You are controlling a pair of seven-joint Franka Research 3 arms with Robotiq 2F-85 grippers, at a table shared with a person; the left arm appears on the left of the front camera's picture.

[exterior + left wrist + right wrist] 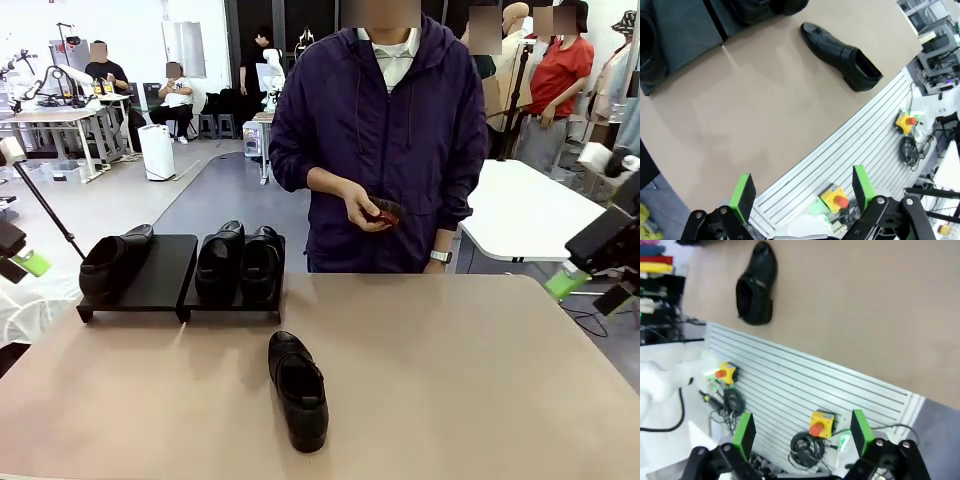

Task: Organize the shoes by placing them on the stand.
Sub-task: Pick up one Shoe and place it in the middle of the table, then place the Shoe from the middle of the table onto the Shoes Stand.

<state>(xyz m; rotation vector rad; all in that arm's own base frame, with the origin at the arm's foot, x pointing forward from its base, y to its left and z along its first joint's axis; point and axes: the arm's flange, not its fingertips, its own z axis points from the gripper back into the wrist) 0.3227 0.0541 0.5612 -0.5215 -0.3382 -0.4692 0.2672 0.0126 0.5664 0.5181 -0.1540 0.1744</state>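
While both grippers gape empty | loose shoe (298, 390) lies well apart, mid-table (480, 380)

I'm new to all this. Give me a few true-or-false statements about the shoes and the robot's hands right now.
1. Three shoes sit on the stand. True.
2. The fourth shoe lies on the table. True.
3. The right hand grips a shoe. False: it is open and holds nothing.
4. The left hand is shut. False: it is open.
5. The person holds a shoe. False: a small reddish-brown object.
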